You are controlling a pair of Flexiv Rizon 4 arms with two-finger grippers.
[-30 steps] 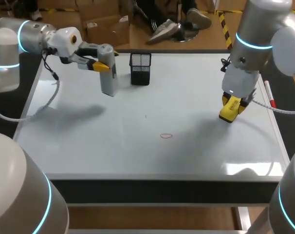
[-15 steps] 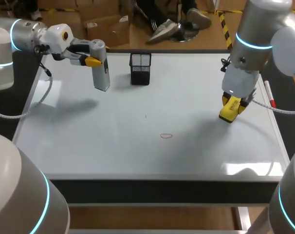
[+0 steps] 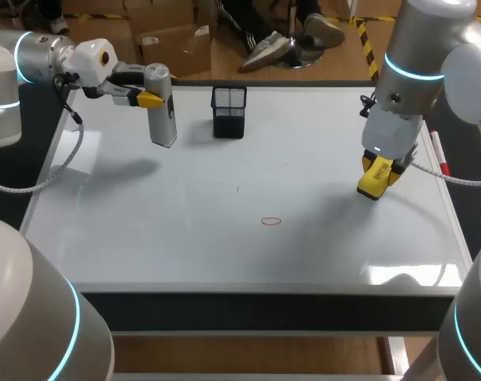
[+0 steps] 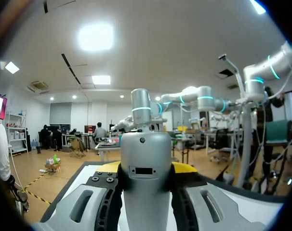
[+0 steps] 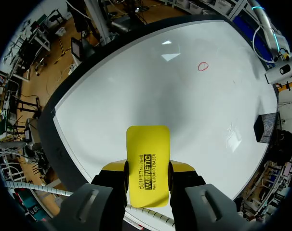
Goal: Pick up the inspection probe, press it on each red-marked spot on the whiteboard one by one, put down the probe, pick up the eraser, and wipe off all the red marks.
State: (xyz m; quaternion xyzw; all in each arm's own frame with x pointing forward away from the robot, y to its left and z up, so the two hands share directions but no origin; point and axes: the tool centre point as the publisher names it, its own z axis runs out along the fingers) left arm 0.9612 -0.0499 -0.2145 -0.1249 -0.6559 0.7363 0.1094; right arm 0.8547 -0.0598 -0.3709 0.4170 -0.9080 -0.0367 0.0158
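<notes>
Step in hand, as judged: holding the probe still in the air. The left gripper (image 3: 149, 99) has its jaws clenched on the grey probe (image 3: 162, 119), upright at the far left of the whiteboard (image 3: 185, 230); its base does not touch the board.

The right gripper (image 3: 377, 176) grasps the yellow eraser (image 3: 373, 184) above the board's right side. One red mark (image 3: 271, 221) shows near the front middle, well apart from both.

Next move calls for bringing the eraser flat onto the mark.

Container: a black mesh cup (image 3: 228, 112) just beside the probe; contents cannot be made out
</notes>
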